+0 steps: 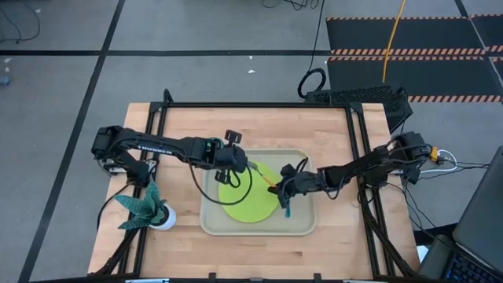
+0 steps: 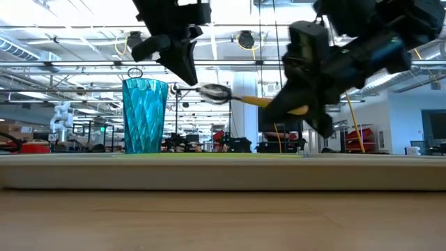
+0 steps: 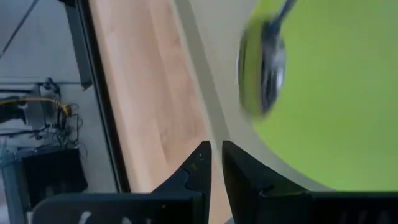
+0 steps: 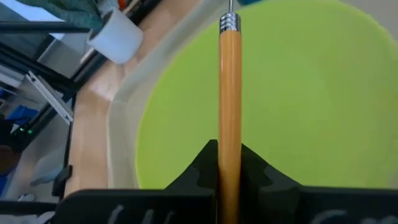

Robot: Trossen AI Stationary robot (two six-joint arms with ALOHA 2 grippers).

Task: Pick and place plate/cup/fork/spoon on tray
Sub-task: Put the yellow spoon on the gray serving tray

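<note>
The right gripper [image 4: 229, 163] has its two dark fingers clamped on the small spoon with the orange handle and shiny silver bowl [image 4: 229, 93], pinching the handle near its rear end. The spoon's long axis runs straight out ahead of the jaws, bowl end leading. In the low view the spoon [image 2: 233, 95] rides clear of the surface, close to level, bowl tipped slightly up, pointing toward the left gripper [image 2: 182, 66].

Beneath the jaws lies the flat round lime-green plate [image 4: 311, 106], resting inside the large beige rectangular tray with its low rim [image 1: 302, 222].

The left gripper [image 3: 214, 155] hangs over the plate's edge, fingers parted by a narrow gap, holding nothing; the silver bowl [image 3: 270, 62] floats just ahead of its tips.

The small translucent teal-blue tumbler [image 2: 145, 115] stands upright on the tray, beside the left gripper.

No readable writing shows on the task's things.
</note>
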